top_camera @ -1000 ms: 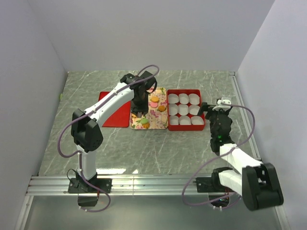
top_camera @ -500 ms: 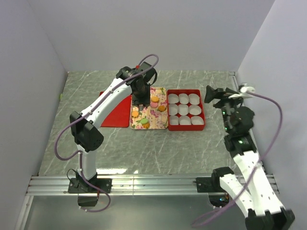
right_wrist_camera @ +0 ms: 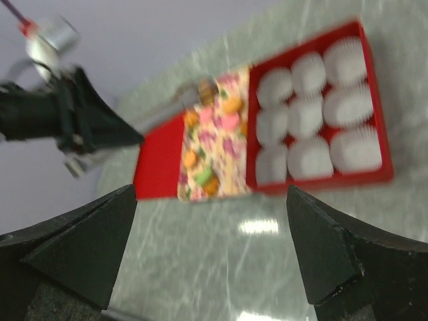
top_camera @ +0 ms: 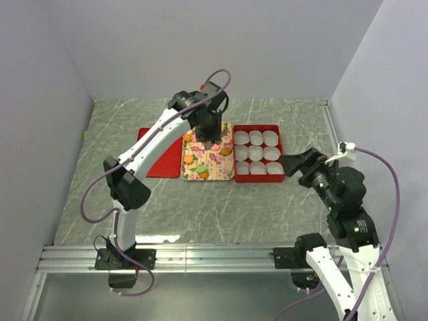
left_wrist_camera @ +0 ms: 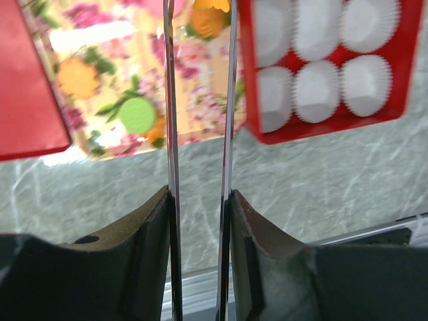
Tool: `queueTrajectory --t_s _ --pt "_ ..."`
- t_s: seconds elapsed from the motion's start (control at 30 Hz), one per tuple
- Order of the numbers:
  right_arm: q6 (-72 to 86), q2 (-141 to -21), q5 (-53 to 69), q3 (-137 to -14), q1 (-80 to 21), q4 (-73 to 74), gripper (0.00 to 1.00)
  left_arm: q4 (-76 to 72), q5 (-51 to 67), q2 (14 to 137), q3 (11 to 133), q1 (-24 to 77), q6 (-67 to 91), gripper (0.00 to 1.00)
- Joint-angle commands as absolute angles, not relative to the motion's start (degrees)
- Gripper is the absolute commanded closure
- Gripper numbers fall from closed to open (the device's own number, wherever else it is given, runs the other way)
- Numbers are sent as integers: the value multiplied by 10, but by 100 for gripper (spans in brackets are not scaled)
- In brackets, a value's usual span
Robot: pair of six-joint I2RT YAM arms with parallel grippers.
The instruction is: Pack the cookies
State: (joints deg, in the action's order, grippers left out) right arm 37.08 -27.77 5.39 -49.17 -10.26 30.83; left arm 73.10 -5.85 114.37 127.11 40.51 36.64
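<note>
Several cookies lie on the cream floral tray (top_camera: pixel 215 162): an orange one (top_camera: pixel 189 159) and a green one (top_camera: pixel 201 170) near its front. My left gripper (top_camera: pixel 210 136) is over the tray's far end, shut on long metal tongs (left_wrist_camera: pixel 170 100). In the left wrist view (left_wrist_camera: pixel 198 197) an orange cookie (left_wrist_camera: pixel 207 23) sits between the tong blades near their tips; I cannot tell if it is pinched. The green cookie (left_wrist_camera: pixel 138 115) lies to their left. The red box (top_camera: pixel 257 126) holds white paper cups with no cookie in them. My right gripper (top_camera: pixel 295 163) is open and empty, raised right of the box.
A flat red lid (top_camera: pixel 159 160) lies left of the tray, touching it. The box (right_wrist_camera: pixel 321 182), tray (right_wrist_camera: pixel 234 164) and lid (right_wrist_camera: pixel 157 167) show blurred in the right wrist view, beyond my right gripper (right_wrist_camera: pixel 210 234). Walls enclose the grey marble table on three sides.
My left gripper moved right across the tray's far end with the tongs. My right arm lifted away from the box's right side, swung up, then came down toward the near right.
</note>
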Motion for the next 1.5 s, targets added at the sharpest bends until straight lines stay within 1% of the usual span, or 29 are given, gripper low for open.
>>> queueTrajectory --t_s 0.0,0.2,0.33,0.5,0.7,0.8,0.9,1.0,1.17,1.33,1.4,1.47 --pt "399 -276 68 -523 -105 403 0 708 -48 1168 1331 427 368 100" --pt "374 -247 52 -534 -105 427 1 660 -4 1202 1336 432 375 100" --pt "368 -241 30 -548 -106 454 1 661 -8 1243 1371 432 369 100" --pt "345 -235 45 -545 -105 461 1 598 -5 1236 1341 432 366 100" --pt "339 -247 40 -543 -106 448 1 604 -5 1280 1393 430 364 100" --pt "343 -252 42 -539 -105 442 1 592 -5 1276 1369 431 363 99" --pt "344 -254 46 -532 -105 442 1 588 -14 1267 1343 432 364 95" --pt "345 -250 47 -522 -106 441 1 595 -26 1271 1347 432 360 90" --pt "351 -251 57 -510 -107 439 1 602 -39 1275 1363 432 360 74" --pt "352 -251 62 -511 -109 443 1 592 -45 1264 1340 432 365 66" --pt "353 -251 62 -511 -109 446 1 590 -44 1265 1341 432 366 64" --pt "353 -251 65 -510 -111 446 1 590 -44 1267 1344 432 367 61"
